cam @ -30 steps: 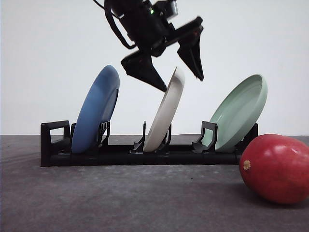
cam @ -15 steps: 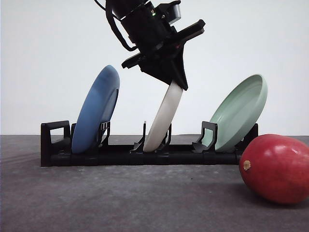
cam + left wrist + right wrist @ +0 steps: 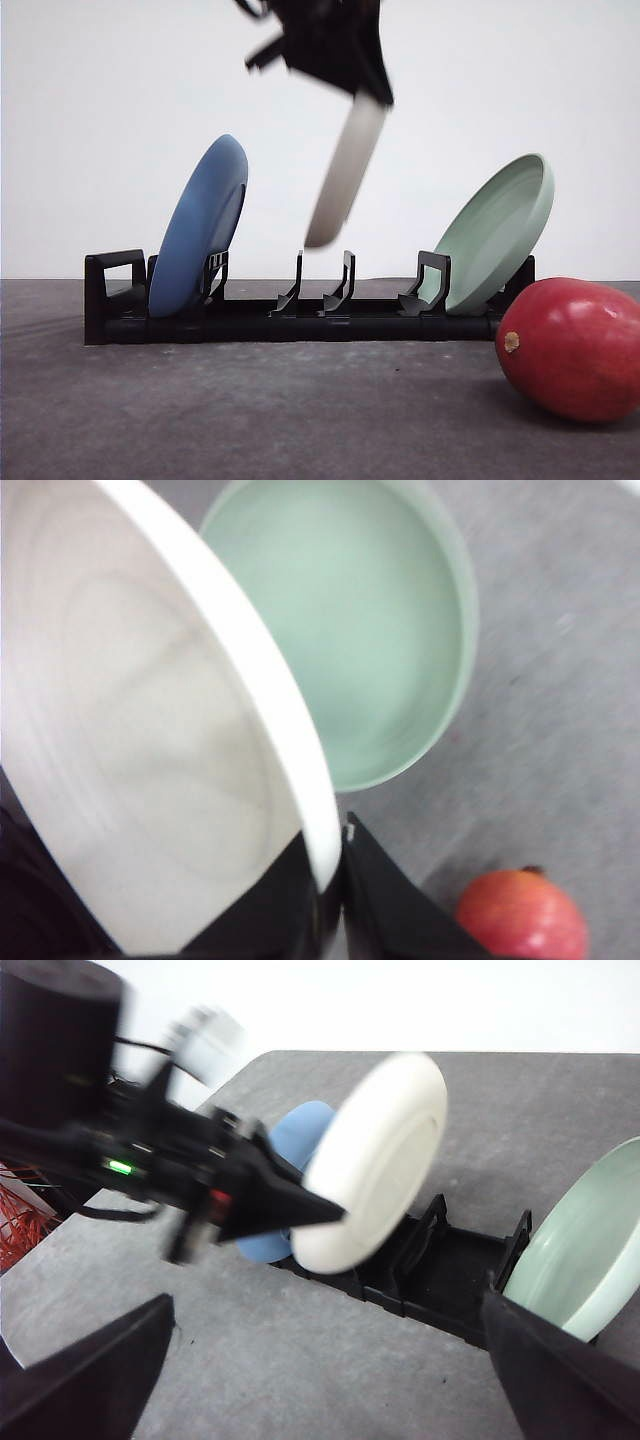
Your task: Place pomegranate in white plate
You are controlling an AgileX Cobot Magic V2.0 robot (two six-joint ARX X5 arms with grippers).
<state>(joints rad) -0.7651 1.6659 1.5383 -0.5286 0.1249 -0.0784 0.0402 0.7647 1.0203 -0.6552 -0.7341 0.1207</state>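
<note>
**A:** What had changed in that last half second?

**B:** The white plate (image 3: 345,170) had come up out of the middle slot of the black rack (image 3: 300,315); it hung clear above it, pinched at its upper rim by my left claw (image 3: 372,92).

**A:** And either side?

**B:** The blue plate (image 3: 200,225) stood in its slot to the left, the pale green plate (image 3: 500,230) leaned to the right, and the pomegranate (image 3: 572,348) lay on the worktop (image 3: 250,410) at far right, untouched. My right claw (image 3: 320,1380) was spread wide and empty.

**A:** How did you judge the carry?

**B:** With only a thin edge grip, I reckoned slow, no swinging, then lay the plate flat on bare worktop, near the fruit.
</note>
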